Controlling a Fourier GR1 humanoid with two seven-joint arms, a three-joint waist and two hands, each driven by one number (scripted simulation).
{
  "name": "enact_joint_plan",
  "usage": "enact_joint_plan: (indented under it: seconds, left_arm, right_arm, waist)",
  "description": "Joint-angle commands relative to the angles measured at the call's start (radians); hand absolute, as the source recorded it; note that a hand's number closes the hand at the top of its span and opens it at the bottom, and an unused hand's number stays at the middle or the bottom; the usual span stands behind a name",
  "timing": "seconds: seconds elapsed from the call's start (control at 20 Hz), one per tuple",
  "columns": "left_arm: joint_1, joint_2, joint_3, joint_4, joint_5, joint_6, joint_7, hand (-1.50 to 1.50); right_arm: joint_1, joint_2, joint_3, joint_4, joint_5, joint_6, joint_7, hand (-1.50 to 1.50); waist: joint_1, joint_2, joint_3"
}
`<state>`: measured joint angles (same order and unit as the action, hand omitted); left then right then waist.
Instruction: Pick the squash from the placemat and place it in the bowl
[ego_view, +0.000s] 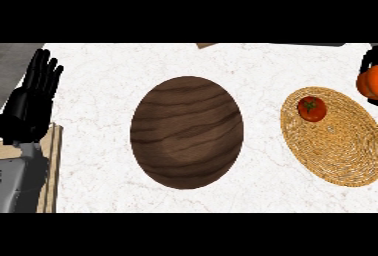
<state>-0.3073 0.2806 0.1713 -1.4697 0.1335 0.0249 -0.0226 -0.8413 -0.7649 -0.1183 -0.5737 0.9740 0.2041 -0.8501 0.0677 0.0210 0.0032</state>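
Orange squash (369, 82) in right hand (367, 60), right edge.

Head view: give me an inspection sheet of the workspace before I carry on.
Surface: white marble counter.
Job's things: orange squash at the right edge, off the woven placemat; wooden bowl holds nothing.
Clutter: red tomato on the placemat; tan board at left.
Hands: right hand curled round the squash; left hand open, resting at left.
Cables: nothing seen.
Surroundings: grey area past the counter's left edge.

We see the left hand (31, 95) as matte black with slender segmented fingers, mounted on a smooth grey forearm (18, 182), left of the wooden bowl (187, 132).
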Motion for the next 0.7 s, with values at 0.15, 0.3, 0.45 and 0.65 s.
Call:
enact_joint_plan:
  seconds: [0.15,0.3,0.45,0.65]
  left_arm:
    - [0.042,-0.007,-0.001,-0.026,-0.012,0.012,0.003,0.00]
    - [0.045,-0.017,-0.003,-0.008,-0.022,0.027,0.010,0.00]
    - [0.025,0.037,0.042,-0.029,0.015,-0.002,0.041,0.00]
    - [0.057,0.020,0.037,-0.008,0.007,-0.005,0.005,0.00]
  right_arm:
    - [-0.186,0.000,-0.063,0.066,-0.102,0.102,-0.152,1.50]
    - [-0.229,0.026,-0.076,0.077,-0.161,0.192,-0.170,1.50]
    - [-0.288,0.056,-0.071,0.062,-0.224,0.352,-0.119,1.50]
    - [-0.375,0.125,-0.046,0.012,-0.280,0.446,-0.001,1.50]
  waist:
    - [-0.029,-0.013,-0.002]
    - [-0.039,-0.014,-0.003]
    - [-0.049,-0.025,-0.004]
    - [-0.065,-0.031,-0.006]
